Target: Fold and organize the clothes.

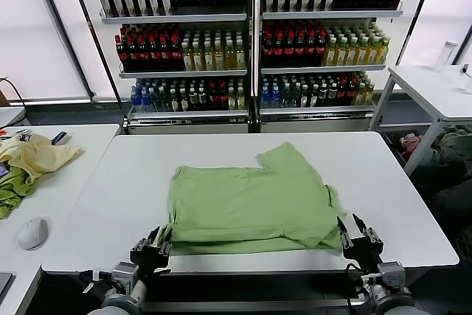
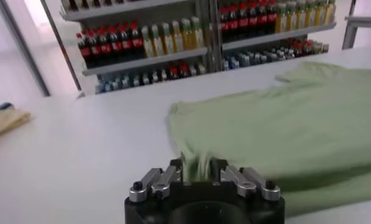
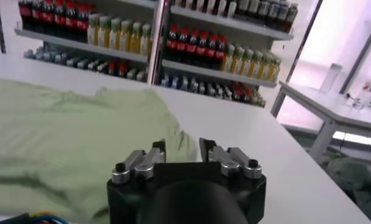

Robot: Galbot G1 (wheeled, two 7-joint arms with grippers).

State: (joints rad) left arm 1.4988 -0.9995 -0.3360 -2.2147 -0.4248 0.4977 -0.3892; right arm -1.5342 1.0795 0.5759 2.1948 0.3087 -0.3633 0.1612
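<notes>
Shelves of bottled drinks (image 1: 251, 35) fill the back wall behind a white table (image 1: 110, 182). On that table, toward its near edge, lies the light green shirt (image 1: 247, 204), folded into a rough rectangle with one sleeve poking out at the far side. At its near left corner sits the left gripper (image 1: 156, 245), fingers parted, a bit of fabric edge between them — not clamped. At the near right corner the right gripper (image 1: 358, 232) stands open, just beside the cloth. A side table (image 1: 74, 138) on the left carries a pale yellow garment (image 1: 33, 156).
</notes>
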